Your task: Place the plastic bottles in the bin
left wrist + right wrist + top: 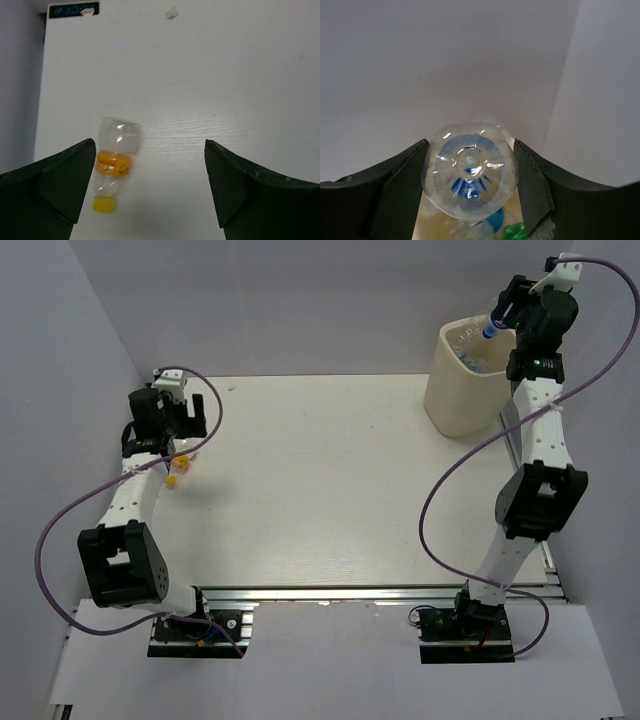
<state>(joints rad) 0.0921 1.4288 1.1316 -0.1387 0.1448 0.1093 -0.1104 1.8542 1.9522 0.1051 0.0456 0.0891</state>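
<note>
A small clear bottle (114, 162) with a yellow label and yellow cap lies on the white table, its cap towards the camera. My left gripper (150, 145) hangs above it, open, and the bottle shows close beside the left finger; from above the left gripper (168, 445) is just beyond the bottle (178, 472). My right gripper (503, 315) hangs over the cream bin (460, 400). A clear blue-labelled bottle (469, 170) sits with its base towards the camera between the right gripper's (470, 145) fingers, and both fingers touch it. From above, this bottle's blue part (487, 332) hangs over the bin mouth.
Inside the bin (427, 222) lie other bottles, with blue (496, 220) and green (515, 232) parts showing. Grey walls close in the table on the left, back and right. An aluminium rail (330, 595) runs along the near edge. A small white scrap (171, 13) lies far up the table.
</note>
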